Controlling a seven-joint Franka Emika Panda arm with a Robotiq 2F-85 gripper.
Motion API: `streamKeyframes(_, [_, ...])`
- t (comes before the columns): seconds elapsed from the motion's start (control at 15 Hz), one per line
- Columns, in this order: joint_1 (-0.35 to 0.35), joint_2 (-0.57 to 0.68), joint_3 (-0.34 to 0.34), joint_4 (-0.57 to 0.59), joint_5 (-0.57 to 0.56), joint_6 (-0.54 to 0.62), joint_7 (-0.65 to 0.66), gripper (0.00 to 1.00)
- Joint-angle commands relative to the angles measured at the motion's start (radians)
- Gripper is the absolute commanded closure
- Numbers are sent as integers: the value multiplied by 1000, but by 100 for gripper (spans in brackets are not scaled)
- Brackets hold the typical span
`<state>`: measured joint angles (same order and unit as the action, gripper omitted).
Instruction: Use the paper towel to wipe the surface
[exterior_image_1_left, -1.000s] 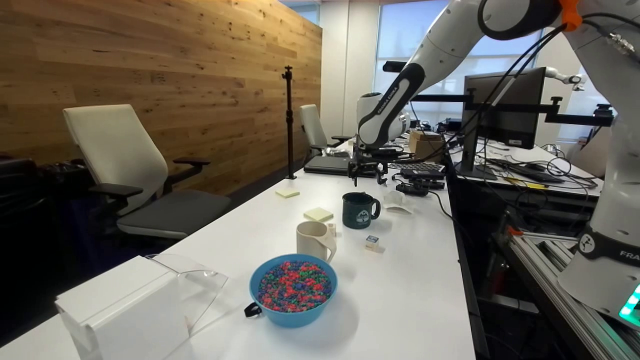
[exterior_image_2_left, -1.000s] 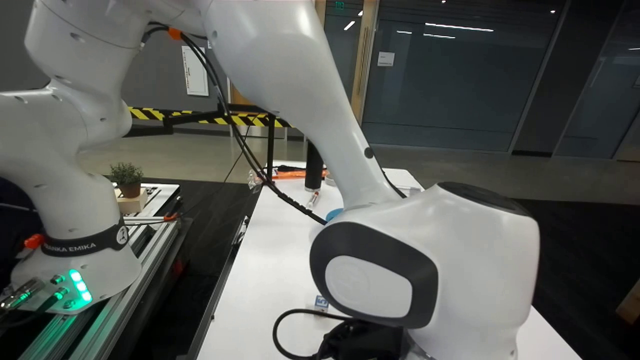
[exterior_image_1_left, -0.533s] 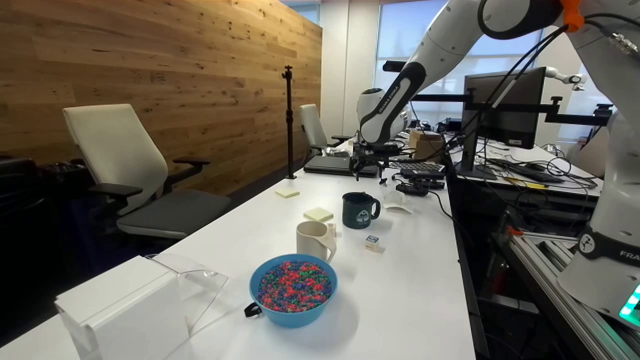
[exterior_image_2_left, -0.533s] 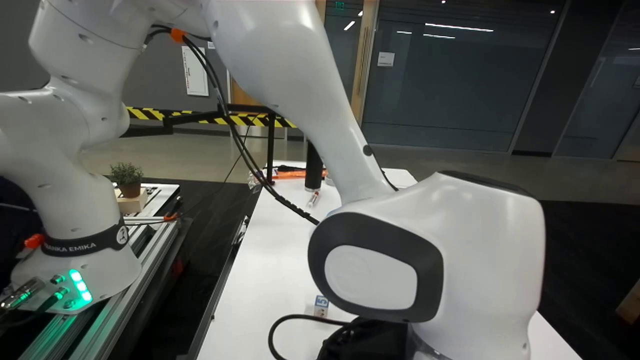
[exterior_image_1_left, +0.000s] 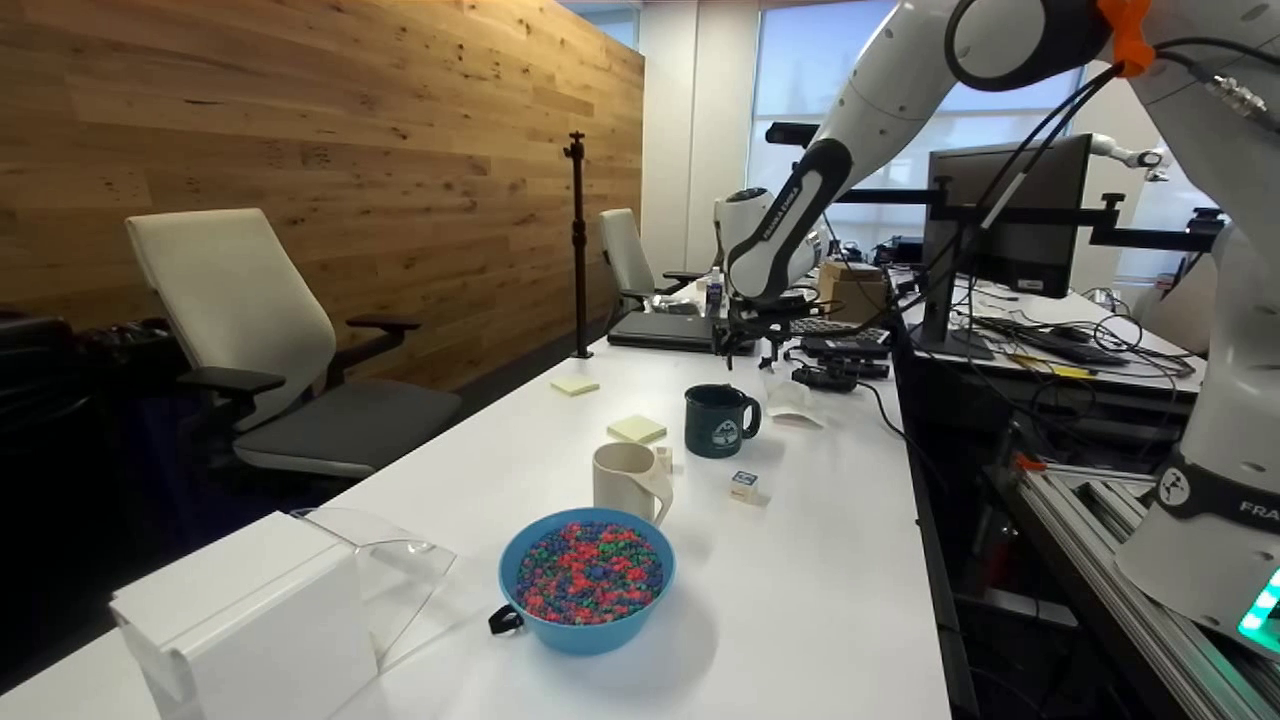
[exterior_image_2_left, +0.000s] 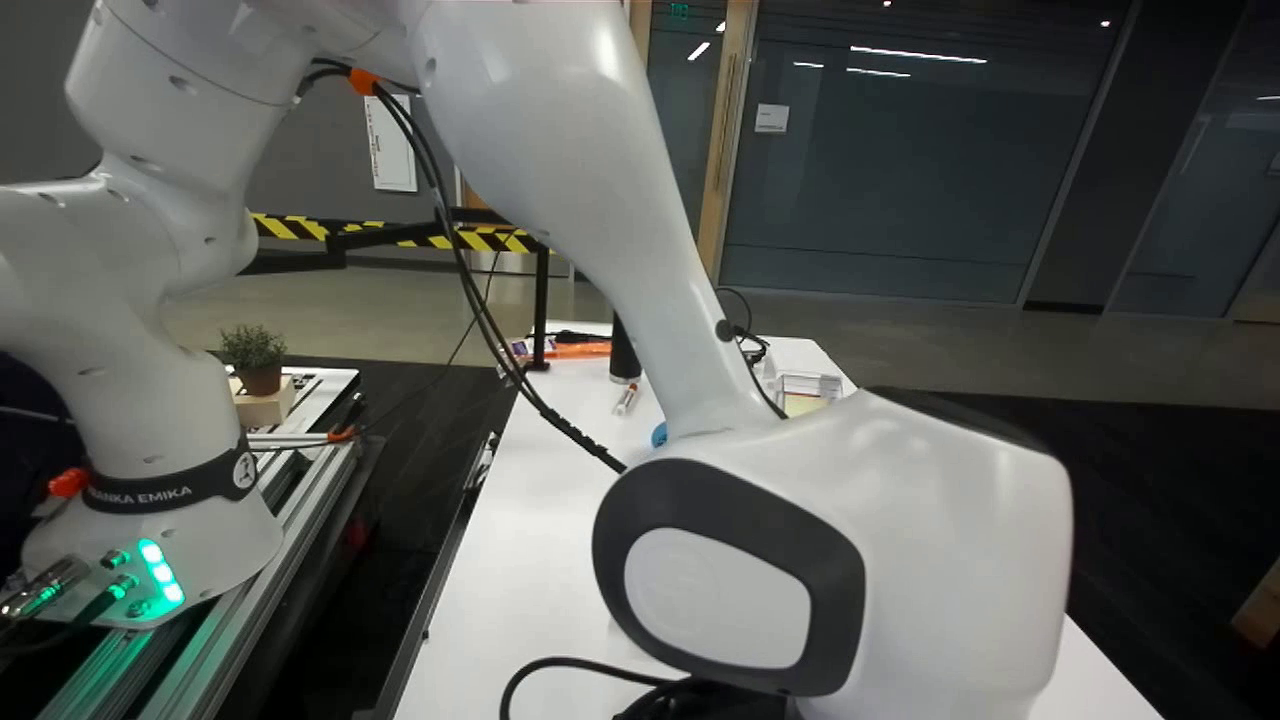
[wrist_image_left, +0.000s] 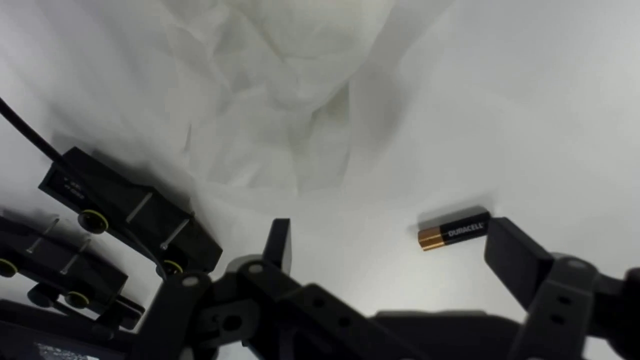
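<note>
- Sideways a touch comes the arm (exterior_image_1_left: 885, 100), its wrist end elsewhere in both exterior views than half a second ago and taking the claw (exterior_image_1_left: 748, 358) along.
- Out pops a small bottle (exterior_image_1_left: 714, 297) in an exterior view, farther back than the claw, which hides it half a second ago.
- White and bulky, the wrist housing (exterior_image_2_left: 960, 560) shifts too in an exterior view; the black cable (exterior_image_2_left: 560, 662) loops beside it, and a clear box (exterior_image_2_left: 812, 379) now shows beyond the arm.
- Eyes on the claw: its fingers (wrist_image_left: 281, 245) stand well apart, bare surface (wrist_image_left: 350, 255) filling most of the space between them in the wrist view.
- Close to one finger lies a battery (wrist_image_left: 455, 231), copper at one end and black along the rest; touching or not, we cannot tell.
- And the paper towel (wrist_image_left: 270, 115)? Crumpled on the surface, beyond the fingers and apart from them in the wrist view; in an exterior view it sits near the handle of the dark mug (exterior_image_1_left: 708, 420), same spot as half a second ago.
- Holding their places as well: that mug, the cream mug (exterior_image_1_left: 622, 485) and the blue bowl (exterior_image_1_left: 590, 640) full of coloured beads (exterior_image_1_left: 590, 570).
- Two black devices (wrist_image_left: 125, 195) lie on the surface below and left of the paper towel in the wrist view, slanting side by side.
</note>
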<state>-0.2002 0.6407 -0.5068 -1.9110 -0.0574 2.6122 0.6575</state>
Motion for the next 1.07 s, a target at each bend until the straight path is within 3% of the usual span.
streamKeyframes(0.0, [-14,22,20,11,23,-22,-3,0])
streamKeyframes(0.2, [17,40,-28,9,-3,7,55,0])
streamKeyframes(0.53, [8,33,-45,-4,4,-4,61,0])
streamKeyframes(1.0, [-56,-33,76,-62,75,11,-69,0])
